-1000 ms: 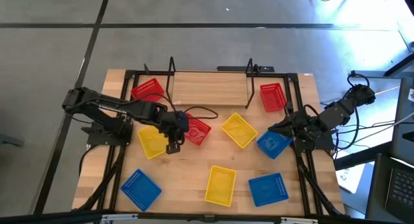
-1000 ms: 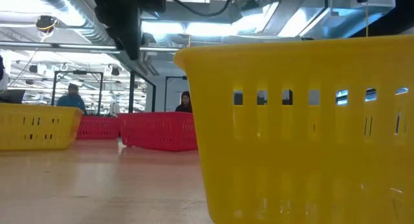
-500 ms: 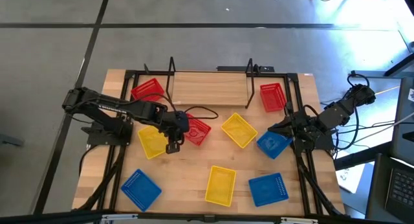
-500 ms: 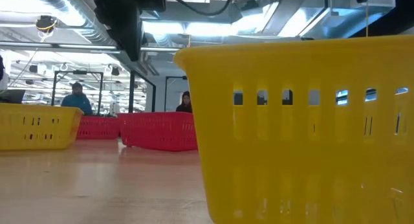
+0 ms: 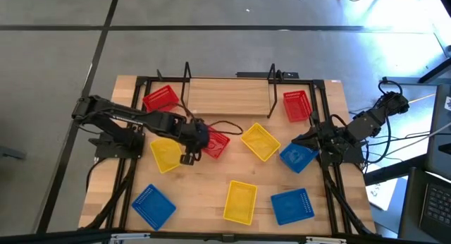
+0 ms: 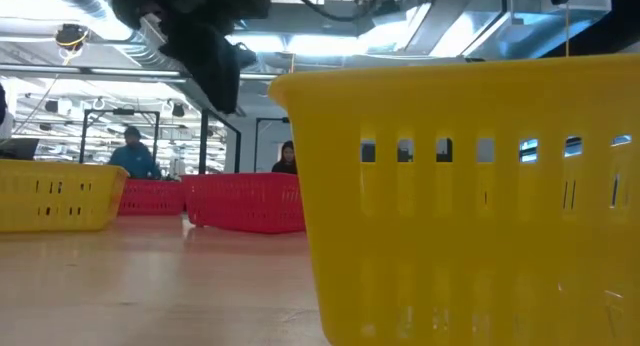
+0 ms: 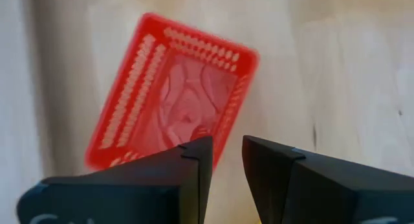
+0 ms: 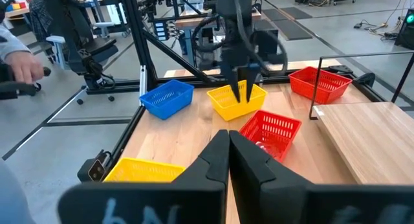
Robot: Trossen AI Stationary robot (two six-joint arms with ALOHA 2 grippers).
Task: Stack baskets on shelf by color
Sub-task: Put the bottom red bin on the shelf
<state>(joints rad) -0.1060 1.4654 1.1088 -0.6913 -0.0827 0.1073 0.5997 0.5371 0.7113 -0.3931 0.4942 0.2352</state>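
Note:
Nine mesh baskets lie spread on the table. A red basket (image 5: 215, 142) sits on its base near the middle, beside a yellow basket (image 5: 167, 154). My left gripper (image 5: 189, 158) hovers above the table between these two, fingers pointing down with a narrow gap; the red basket (image 7: 174, 101) shows below it, untouched. My right gripper (image 5: 301, 139) waits shut (image 8: 228, 143) above the right edge, over a blue basket (image 5: 297, 156). The shelf (image 5: 229, 96) stands bare at the far edge, with red baskets (image 5: 161, 97) (image 5: 297, 105) at either end.
A yellow basket (image 5: 259, 142) lies right of the middle. Along the near edge sit a blue basket (image 5: 153, 205), a yellow one (image 5: 240, 202) and another blue one (image 5: 292, 205). That yellow basket (image 6: 470, 196) fills the right half of the low view. People (image 6: 130, 154) stand in the room behind.
My left gripper has tipped from upright to slanted and its wrist has shifted slightly toward the red basket; the fingertips have stayed about where they were. No basket has moved.

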